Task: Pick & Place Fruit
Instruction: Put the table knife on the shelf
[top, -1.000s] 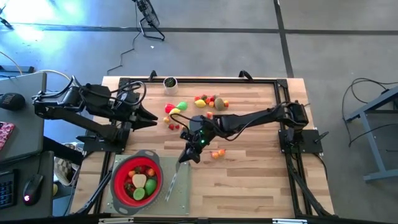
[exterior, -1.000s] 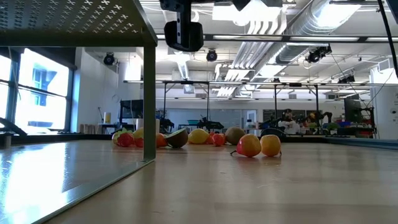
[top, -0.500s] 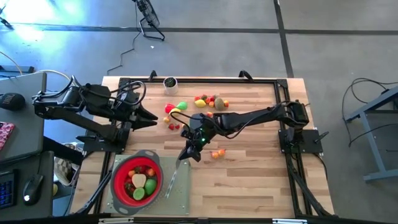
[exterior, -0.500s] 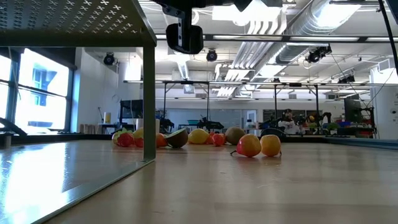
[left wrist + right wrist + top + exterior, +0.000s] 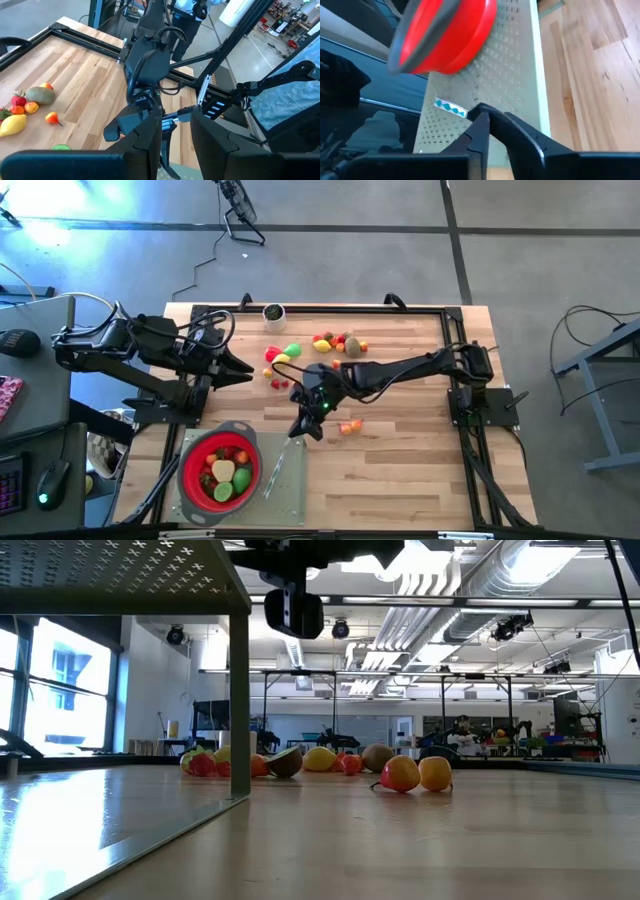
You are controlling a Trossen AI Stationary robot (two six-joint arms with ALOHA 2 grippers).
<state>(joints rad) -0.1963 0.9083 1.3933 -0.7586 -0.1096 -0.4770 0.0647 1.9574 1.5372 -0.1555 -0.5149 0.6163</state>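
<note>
Small orange toy fruits, pair (image 5: pixel 348 426): laid side by side at frame centre, just right of the right gripper (image 5: pixel 304 428), the nearer one; its state cannot be told; left gripper (image 5: pixel 245 372) is parked upper left, slightly parted, empty.

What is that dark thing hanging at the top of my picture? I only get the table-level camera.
Observer: That is the right arm's pincer. Seen from above, it hangs at a corner of a grey perforated board.
Operator: Is anything on that board?
Observer: A red strainer with a grey rim, with several toy fruits inside it, and a slim knife reaching out over the board from the pincer's tips.
Operator: And the other arm?
Observer: The left pincer is at the table's left side, open and holding nothing.
</note>
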